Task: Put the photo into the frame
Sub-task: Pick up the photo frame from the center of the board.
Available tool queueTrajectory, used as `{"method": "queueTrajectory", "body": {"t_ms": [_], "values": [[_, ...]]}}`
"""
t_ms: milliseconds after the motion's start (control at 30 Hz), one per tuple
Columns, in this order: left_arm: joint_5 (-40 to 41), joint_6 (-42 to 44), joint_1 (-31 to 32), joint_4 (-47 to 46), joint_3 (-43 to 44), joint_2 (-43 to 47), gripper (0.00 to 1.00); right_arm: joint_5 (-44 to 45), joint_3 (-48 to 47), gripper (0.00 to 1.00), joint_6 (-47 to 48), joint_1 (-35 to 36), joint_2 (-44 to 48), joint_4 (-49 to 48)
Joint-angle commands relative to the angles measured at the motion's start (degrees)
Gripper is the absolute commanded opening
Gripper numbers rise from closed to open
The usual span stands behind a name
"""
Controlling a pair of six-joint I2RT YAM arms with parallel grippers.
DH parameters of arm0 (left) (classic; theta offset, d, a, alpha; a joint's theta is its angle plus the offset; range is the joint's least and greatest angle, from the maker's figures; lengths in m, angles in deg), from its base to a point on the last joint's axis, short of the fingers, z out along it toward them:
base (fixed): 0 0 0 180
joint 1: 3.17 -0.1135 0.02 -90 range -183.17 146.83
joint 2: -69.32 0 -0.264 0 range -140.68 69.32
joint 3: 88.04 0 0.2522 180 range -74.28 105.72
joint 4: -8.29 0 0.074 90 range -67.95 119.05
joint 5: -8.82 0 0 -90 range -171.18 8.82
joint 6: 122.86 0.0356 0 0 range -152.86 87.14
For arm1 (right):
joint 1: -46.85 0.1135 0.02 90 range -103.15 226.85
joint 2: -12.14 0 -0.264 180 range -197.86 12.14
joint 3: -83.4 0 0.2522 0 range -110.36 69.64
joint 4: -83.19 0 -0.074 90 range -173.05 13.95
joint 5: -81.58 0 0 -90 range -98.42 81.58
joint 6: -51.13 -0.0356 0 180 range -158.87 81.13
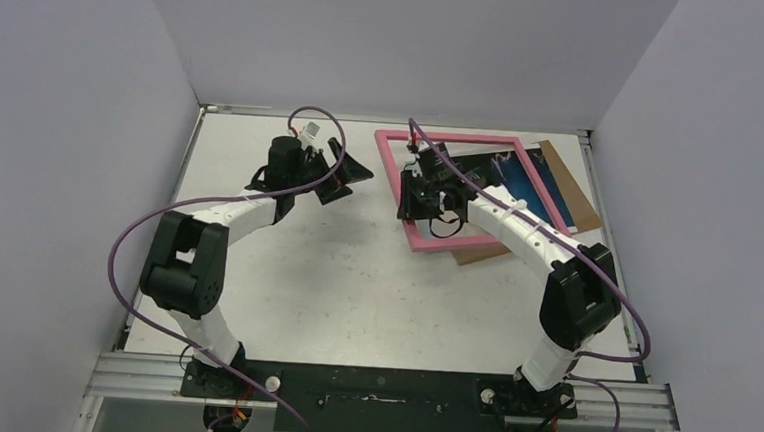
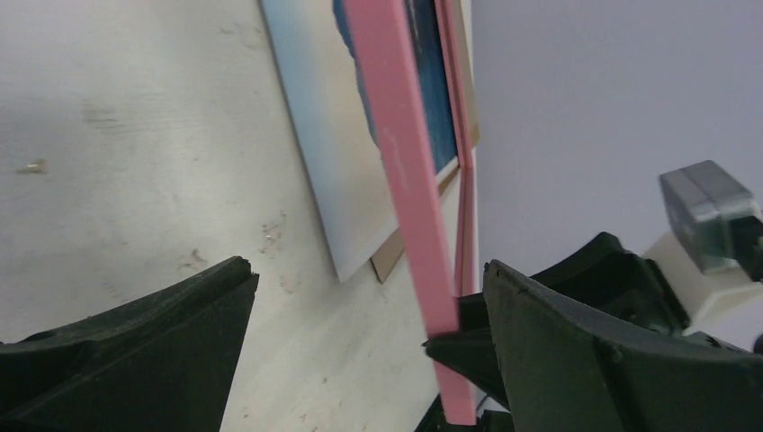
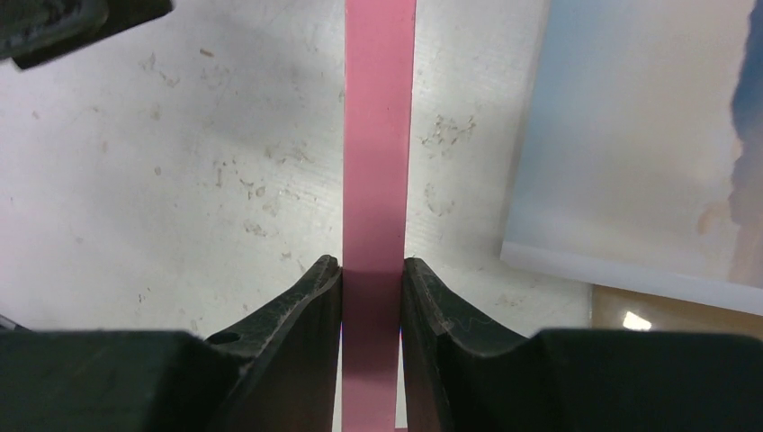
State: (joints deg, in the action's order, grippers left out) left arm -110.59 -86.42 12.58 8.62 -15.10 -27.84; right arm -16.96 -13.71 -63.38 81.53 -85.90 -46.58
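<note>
While the right gripper [image 3: 372, 265] pinches the frame [image 3: 378, 135] rail, photo [image 3: 630, 135] lies askew partly under the frame; left gripper [image 1: 348, 179] gapes empty beside the frame; next likely: left gripper takes the frame's left rail

Walls [image 1: 389, 36]: I count 3, plain pale lavender-grey.
Table [image 1: 353, 294]: white top, scuffed and speckled.
Rail [image 1: 138, 376]: I see metal, near edge.

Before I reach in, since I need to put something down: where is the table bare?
Bare: the middle of the table, from the frame to the base rail; also the far-left corner beyond the left gripper. Crowded: far right, where frame, photo and cardboard overlap under the right gripper.
</note>
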Motion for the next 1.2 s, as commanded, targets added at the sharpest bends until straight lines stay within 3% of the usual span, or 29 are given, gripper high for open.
{"method": "queueTrajectory", "body": {"t_ms": [0,100,367,533,600,700,767,833,867,967,1100,1167], "values": [[-7.56,-7.37,2.79,-13.28,4.78,-3.8,0.97,-4.44,3.89,0.0,-3.12,0.8,3.89,-7.41],[-6.63,-9.06,3.42,-12.97,4.91,-5.29,0.93,-4.9,5.68,0.0,-4.01,1.17,4.93,-8.66],[-3.07,-5.21,5.84,-1.24,9.93,-9.54,0.83,-8.68,7.23,0.0,-3.71,2.44,7.47,-10.99],[-6.67,-6.62,5.94,-1.35,14.63,-13.91,0.59,-8.74,7.52,0.0,-3.67,3.46,7.95,-11.16],[-7.0,-6.88,5.96,-1.15,15.22,-13.97,0.45,-8.56,7.54,0.0,-3.9,3.62,7.89,-11.28],[-6.1,-6.06,5.74,0.63,14.84,-12.58,0.37,-7.37,7.42,0.02,-4.01,3.93,7.41,-10.76],[-5.44,-5.25,5.59,1.9,14.48,-11.65,0.24,-5.76,7.29,0.05,-3.67,4.27,7.47,-10.05],[-5.89,-4.73,5.24,3.49,14.95,-11.51,0.08,-4.8,7.07,0.1,-3.1,4.43,7.64,-9.05],[-6.34,-4.76,5.06,4.06,15.25,-11.66,0.02,-5.19,6.85,0.19,-2.59,4.42,7.9,-8.21],[-7.25,-5.42,4.29,5.35,16.48,-12.06,0.0,-4.96,5.64,0.55,-1.28,4.44,9.4,-7.14],[-8.58,-6.89,2.69,7.31,18.22,-11.83,0.0,-0.96,5.54,0.76,3.24,4.38,13.42,-6.87],[-9.82,-8.02,1.82,9.24,20.05,-11.85,0.0,3.46,7.48,0.81,5.86,4.43,16.52,-8.19]]}}
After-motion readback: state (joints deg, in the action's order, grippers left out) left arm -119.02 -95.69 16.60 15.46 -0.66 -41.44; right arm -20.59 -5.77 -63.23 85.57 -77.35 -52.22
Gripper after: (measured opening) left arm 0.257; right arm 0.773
